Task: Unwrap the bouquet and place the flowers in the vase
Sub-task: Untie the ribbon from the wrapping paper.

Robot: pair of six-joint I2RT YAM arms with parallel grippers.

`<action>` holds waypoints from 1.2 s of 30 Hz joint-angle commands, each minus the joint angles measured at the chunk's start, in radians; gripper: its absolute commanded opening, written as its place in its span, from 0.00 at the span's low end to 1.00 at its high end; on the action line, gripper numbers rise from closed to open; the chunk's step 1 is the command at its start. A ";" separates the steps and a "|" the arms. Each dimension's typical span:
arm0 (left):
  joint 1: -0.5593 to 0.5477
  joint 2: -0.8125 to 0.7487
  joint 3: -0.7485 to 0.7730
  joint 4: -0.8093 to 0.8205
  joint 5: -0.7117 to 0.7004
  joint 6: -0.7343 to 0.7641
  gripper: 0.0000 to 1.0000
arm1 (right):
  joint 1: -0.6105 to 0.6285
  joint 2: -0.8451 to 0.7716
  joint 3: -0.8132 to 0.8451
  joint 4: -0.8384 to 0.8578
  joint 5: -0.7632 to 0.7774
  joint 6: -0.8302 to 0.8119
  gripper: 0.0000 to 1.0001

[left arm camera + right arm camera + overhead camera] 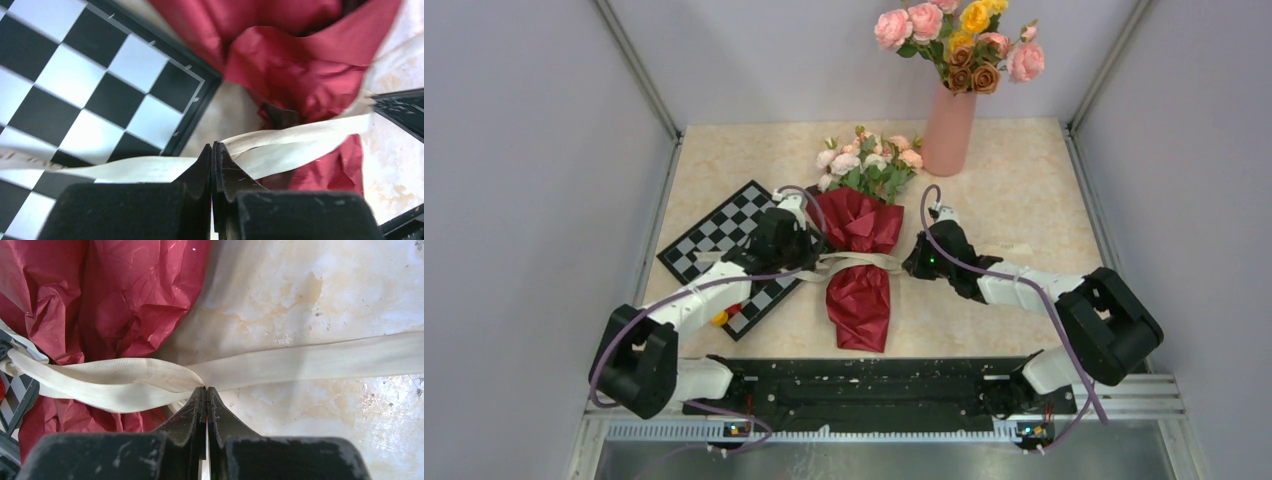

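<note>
The bouquet lies in the middle of the table, its dark red paper [864, 275] pointing towards me and its small pale flowers [869, 160] at the far end. A cream ribbon [859, 262] crosses the wrap's waist. My left gripper [809, 250] is shut on the ribbon [300, 132] just left of the paper [300, 65], the tips [212, 146] pinching it. On the other side, my right gripper [914, 262] is shut on the ribbon [310, 360] beside the paper [125, 300], tips [206, 389] together. The salmon-pink vase [949, 130] stands behind the bouquet, to its right.
Larger pink, yellow and brown roses [959, 40] fill the vase. A chessboard [724, 245] lies left of the bouquet under my left arm, its corner [90, 90] close to the paper. A small yellow and red object [721, 317] sits by the board. A black rail [864, 385] runs along the near edge.
</note>
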 commanded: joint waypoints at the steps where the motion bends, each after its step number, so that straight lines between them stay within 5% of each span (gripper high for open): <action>1: 0.091 -0.046 -0.065 0.045 0.079 -0.069 0.00 | -0.007 -0.003 -0.004 0.031 0.009 -0.002 0.00; 5: 0.139 -0.070 -0.090 0.036 0.160 -0.036 0.12 | -0.007 0.000 0.001 0.031 -0.002 -0.013 0.00; 11: 0.140 -0.121 -0.034 -0.040 0.158 0.039 0.65 | -0.007 0.001 0.005 0.036 -0.017 -0.020 0.00; 13: 0.140 -0.148 -0.011 -0.058 0.162 0.071 0.74 | -0.007 0.000 0.010 0.033 -0.020 -0.024 0.00; 22: 0.046 -0.218 0.023 0.039 0.356 0.176 0.72 | -0.007 -0.006 0.022 0.025 -0.021 -0.038 0.00; 36: -0.203 0.023 0.186 -0.023 0.237 0.357 0.64 | -0.007 -0.008 0.018 0.020 -0.026 -0.040 0.00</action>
